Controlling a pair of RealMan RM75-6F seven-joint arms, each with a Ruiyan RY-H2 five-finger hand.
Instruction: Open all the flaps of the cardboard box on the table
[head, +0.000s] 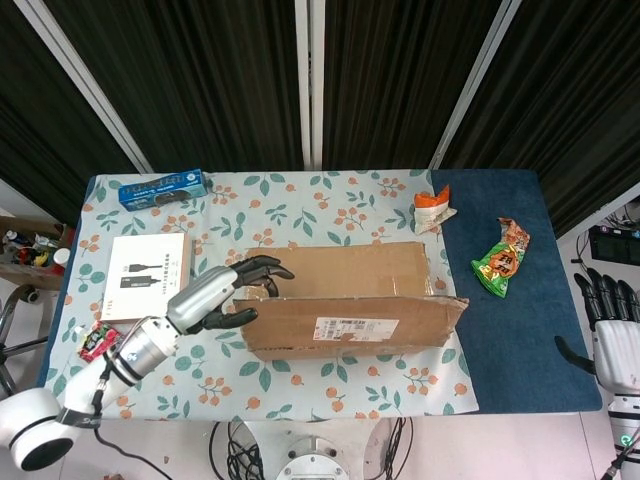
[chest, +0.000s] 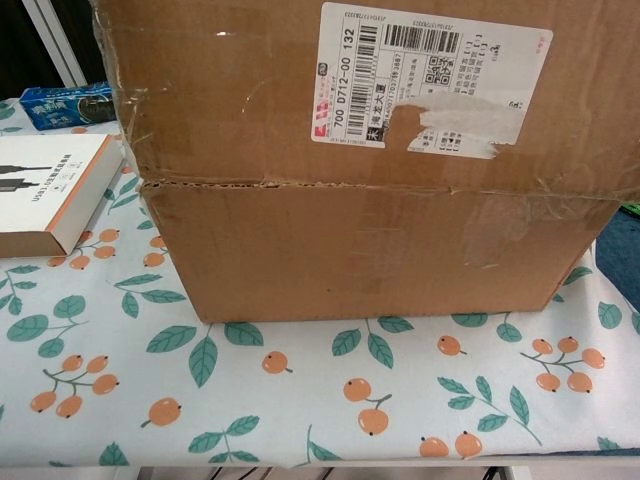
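The brown cardboard box (head: 345, 268) lies in the middle of the table. Its near long flap (head: 350, 318), the one with the white shipping label, stands raised almost upright. My left hand (head: 228, 292) holds that flap's left end, fingers curled over the top edge and thumb on the near face. In the chest view the lifted flap (chest: 250, 90) fills the top of the frame above the box's front wall (chest: 370, 250), and it hides the left hand. My right hand (head: 610, 330) hangs open off the table's right edge, holding nothing.
A white flat box (head: 146, 264) and a blue box (head: 163, 186) lie left of the carton. A red packet (head: 97, 340) sits at the left edge. An orange snack bag (head: 434, 208) lies across the edge of the patterned cloth and the blue mat, and a green one (head: 502, 258) on the mat (head: 520, 330).
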